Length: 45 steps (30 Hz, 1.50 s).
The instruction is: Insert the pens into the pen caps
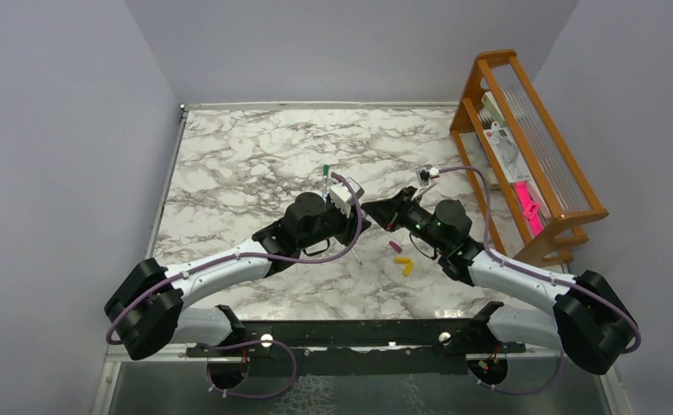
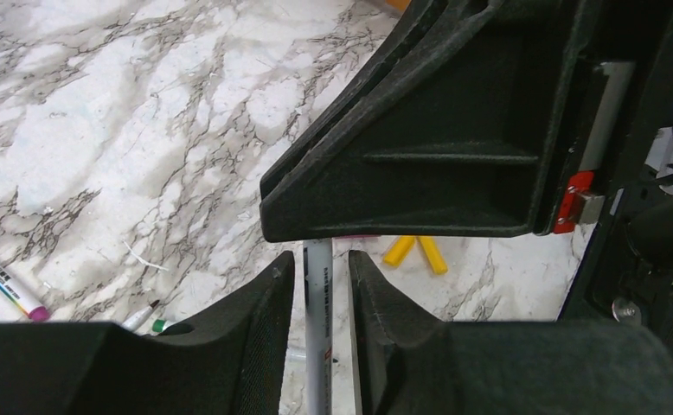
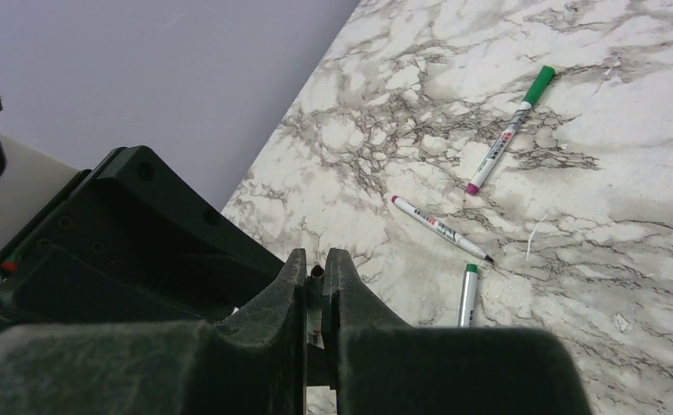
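Right gripper (image 3: 316, 259) pinches pen (image 2: 318, 346); left gripper (image 2: 318, 259) narrowly parted astride it; rack (image 1: 494, 56) holds packets (image 1: 508, 151); pen axis six-to-twelve o'clock in wrist views.

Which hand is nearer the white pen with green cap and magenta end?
Left. The left hand sits just right of the green-capped white pen; the right hand is farther right.

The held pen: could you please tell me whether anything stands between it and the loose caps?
Nothing visible does: the right gripper is shut on the pen, and the magenta cap and yellow caps lie uncovered.
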Motion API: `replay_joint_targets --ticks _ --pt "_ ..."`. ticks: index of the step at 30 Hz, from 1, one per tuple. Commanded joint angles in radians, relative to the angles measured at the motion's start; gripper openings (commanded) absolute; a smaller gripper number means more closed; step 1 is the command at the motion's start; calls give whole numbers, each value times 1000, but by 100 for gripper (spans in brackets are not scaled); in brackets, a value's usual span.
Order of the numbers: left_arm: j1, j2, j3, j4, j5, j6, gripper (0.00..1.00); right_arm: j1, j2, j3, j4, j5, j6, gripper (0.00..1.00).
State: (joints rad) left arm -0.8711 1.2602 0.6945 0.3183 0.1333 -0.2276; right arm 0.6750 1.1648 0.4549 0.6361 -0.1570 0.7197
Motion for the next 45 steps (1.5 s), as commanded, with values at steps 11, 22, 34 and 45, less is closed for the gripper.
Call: replay_joint_targets --ticks 11,22,34,45 --pt "-1 36 -18 38 43 19 0 3 -51 10 14 -27 -2 2" --pt "50 56 -12 0 -112 -21 0 2 -74 198 -598 310 -277 51" --pt "108 52 -55 8 -108 -86 0 -9 78 172 -775 223 -235 1" --pt "119 62 -58 8 -101 -79 0 -9 142 125 -750 162 -204 2"
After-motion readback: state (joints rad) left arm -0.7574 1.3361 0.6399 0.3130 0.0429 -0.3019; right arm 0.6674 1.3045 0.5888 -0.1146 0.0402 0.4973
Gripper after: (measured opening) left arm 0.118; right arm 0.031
